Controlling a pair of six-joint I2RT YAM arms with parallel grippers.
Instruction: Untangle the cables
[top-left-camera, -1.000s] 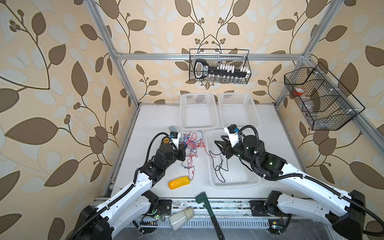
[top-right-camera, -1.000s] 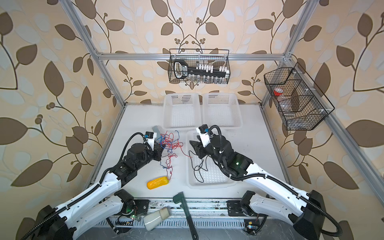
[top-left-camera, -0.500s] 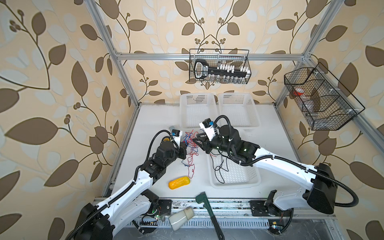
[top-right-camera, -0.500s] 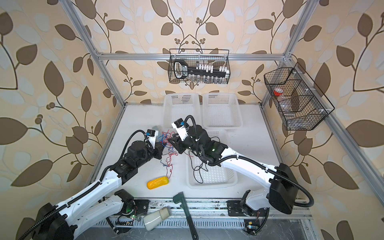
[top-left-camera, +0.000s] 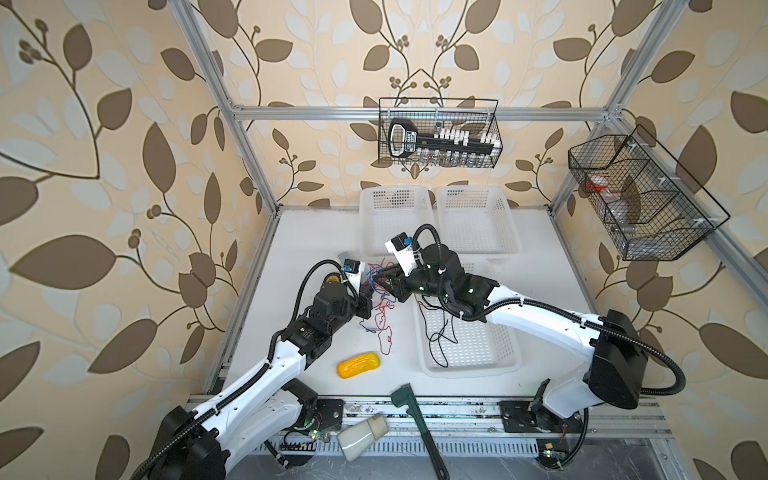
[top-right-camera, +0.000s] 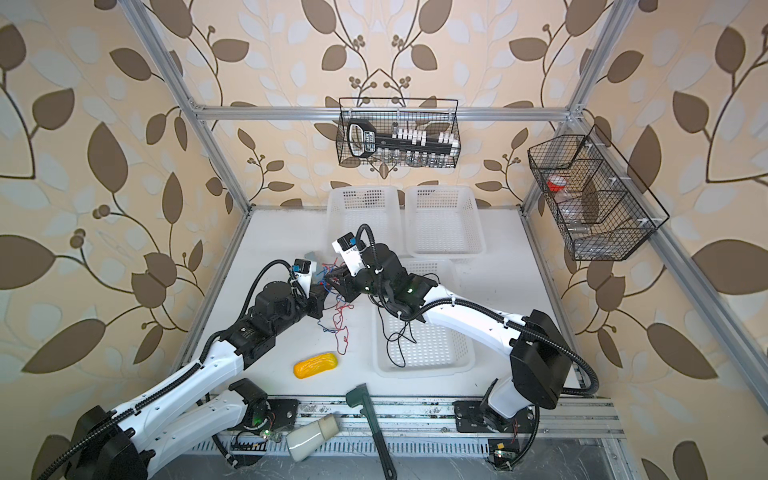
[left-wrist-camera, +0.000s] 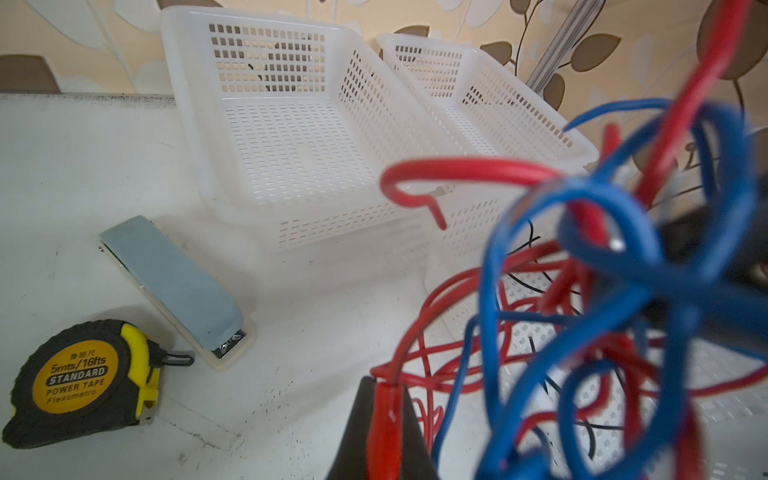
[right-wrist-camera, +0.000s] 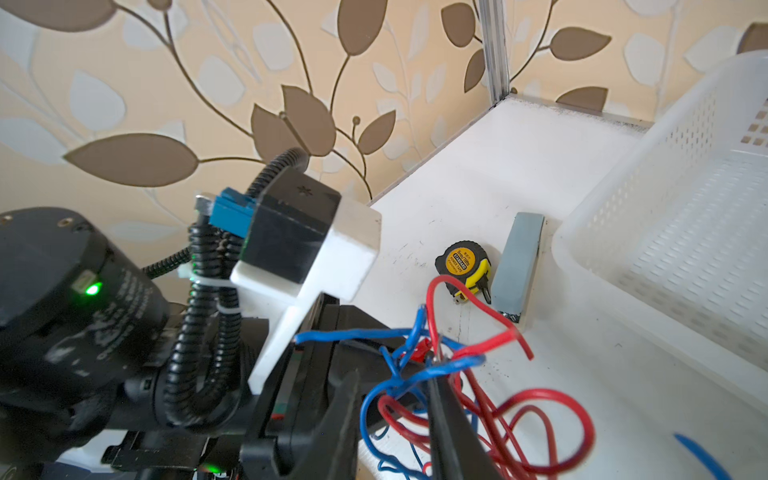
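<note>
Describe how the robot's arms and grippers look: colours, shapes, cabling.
The left arm and right arm have white links, black joints and black corrugated hoses. Each wrist carries a black camera on a white bracket with a blue plug. The fingers are black and tapered.

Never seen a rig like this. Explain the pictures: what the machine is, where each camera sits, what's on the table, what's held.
Two robot arms work over a white table. Two pictures look down from overhead; the other two come from cameras on the arms' wrists. On the table: the cables, a red and blue tangle, white baskets, a tape measure and a yellow object. The left end effector is shut on a red strand. The right end effector has its jaws apart around the tangle, not visibly gripping.
</note>
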